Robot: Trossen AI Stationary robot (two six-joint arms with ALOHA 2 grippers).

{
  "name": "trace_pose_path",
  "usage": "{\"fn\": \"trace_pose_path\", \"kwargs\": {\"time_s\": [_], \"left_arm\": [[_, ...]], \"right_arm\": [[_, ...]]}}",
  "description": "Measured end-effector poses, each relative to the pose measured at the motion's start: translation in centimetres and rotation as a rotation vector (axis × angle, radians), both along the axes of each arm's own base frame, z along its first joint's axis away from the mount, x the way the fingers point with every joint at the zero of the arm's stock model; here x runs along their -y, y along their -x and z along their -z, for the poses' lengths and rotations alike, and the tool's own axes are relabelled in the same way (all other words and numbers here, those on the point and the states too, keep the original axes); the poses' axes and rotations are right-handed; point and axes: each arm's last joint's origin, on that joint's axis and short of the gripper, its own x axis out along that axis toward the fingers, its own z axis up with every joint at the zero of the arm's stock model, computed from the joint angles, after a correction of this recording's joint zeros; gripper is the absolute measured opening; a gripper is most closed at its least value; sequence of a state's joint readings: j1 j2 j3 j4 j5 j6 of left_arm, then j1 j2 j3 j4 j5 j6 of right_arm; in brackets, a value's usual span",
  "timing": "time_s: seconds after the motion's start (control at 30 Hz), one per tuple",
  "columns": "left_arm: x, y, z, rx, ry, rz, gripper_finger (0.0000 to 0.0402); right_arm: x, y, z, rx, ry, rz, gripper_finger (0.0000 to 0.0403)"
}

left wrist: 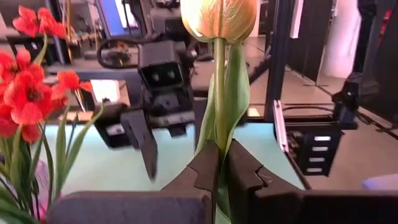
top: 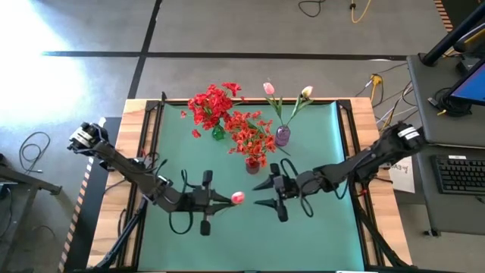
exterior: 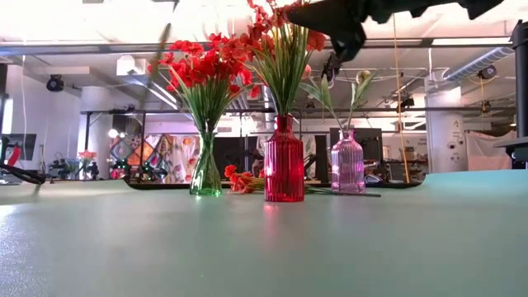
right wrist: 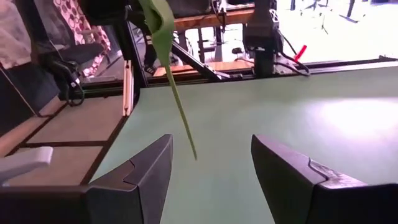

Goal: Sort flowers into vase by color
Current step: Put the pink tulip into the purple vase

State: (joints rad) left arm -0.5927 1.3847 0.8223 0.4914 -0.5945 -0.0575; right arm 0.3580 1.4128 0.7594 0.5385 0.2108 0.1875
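A pink tulip bud [top: 237, 198] on a green stem is in my left gripper [top: 224, 199], which is shut on it at the table's middle near side. In the left wrist view the bud [left wrist: 219, 18] stands above the fingertips. My right gripper [top: 265, 192] faces it from the right, open, touching nothing. The tulip's leaf [right wrist: 177, 93] hangs in front of the right gripper's fingers [right wrist: 211, 168]. Behind stand a green vase [exterior: 206, 177] of red blossoms [top: 216, 102], a red vase [exterior: 285, 161] of orange-red blossoms [top: 250, 135], and a purple vase [exterior: 347, 161] with two tulips [top: 269, 89]. My left gripper pinches the tulip's stem [left wrist: 218, 149] and leaf base between its two fingers, well below the bud. The fingers come level from the table's left and cross the upright stem, so the bud points up. The flower is lifted clear of the table.
A loose red blossom [exterior: 239, 179] lies on the mat between the green and red vases. Small red petals [top: 195, 133] lie left of the green vase. Black frame rails [top: 351, 136] border the green mat. Open mat spreads along the near side [top: 250, 243].
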Motion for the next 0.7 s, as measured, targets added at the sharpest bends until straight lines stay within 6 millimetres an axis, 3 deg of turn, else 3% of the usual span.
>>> {"fn": "trace_pose_path", "kwargs": {"time_s": [0.37, 0.7], "left_arm": [[-0.7, -2.9, 1.6, 0.088, -0.055, -0.065, 0.0], [-0.5, -3.6, 2.8, 0.085, -0.076, -0.068, 0.0]], "right_arm": [[-1.5, -3.2, -0.3, 0.007, 0.043, -0.02, 0.021], [-1.8, -3.9, -0.6, 0.022, 0.027, -0.016, 0.021]]}}
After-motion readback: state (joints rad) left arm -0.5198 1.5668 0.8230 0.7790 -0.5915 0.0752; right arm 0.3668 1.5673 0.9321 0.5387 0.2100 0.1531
